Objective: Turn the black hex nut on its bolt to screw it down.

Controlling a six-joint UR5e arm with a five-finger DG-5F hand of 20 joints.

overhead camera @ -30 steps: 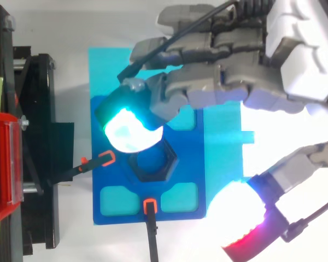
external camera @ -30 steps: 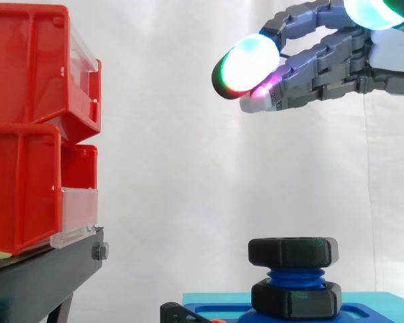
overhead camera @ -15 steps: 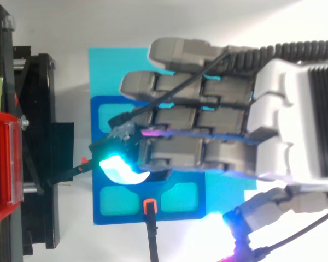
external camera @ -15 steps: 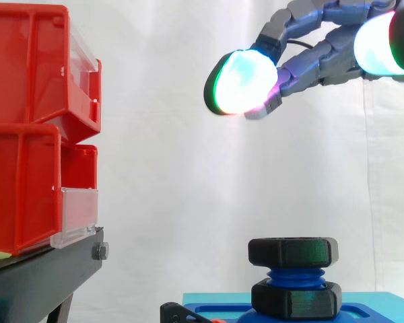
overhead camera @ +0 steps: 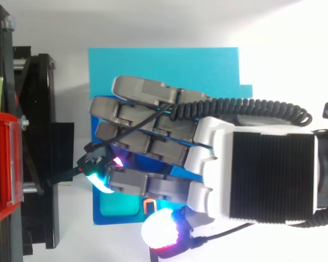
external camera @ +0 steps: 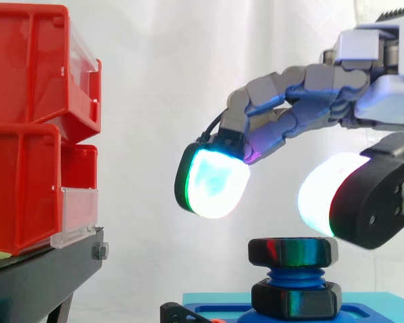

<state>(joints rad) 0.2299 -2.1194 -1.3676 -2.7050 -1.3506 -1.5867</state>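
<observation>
Black hex nut [external camera: 293, 252] sits high on blue bolt [external camera: 294, 276], 2nd nut [external camera: 296, 299] below. Hand [overhead camera: 262, 174] hovers just above, spread wide, holding nothing. Glowing pads [external camera: 215, 185] hang higher than nut. Red bins [external camera: 34, 128] well apart, left.

The robot hand [external camera: 363, 94] reaches in from the right edge with fingers loosely spread, its glowing pads [external camera: 212, 182] close above the black hex nut [external camera: 293, 252] on the blue bolt [external camera: 295, 277] at lower centre-right, with red bins [external camera: 34, 121] stacked at left.
</observation>
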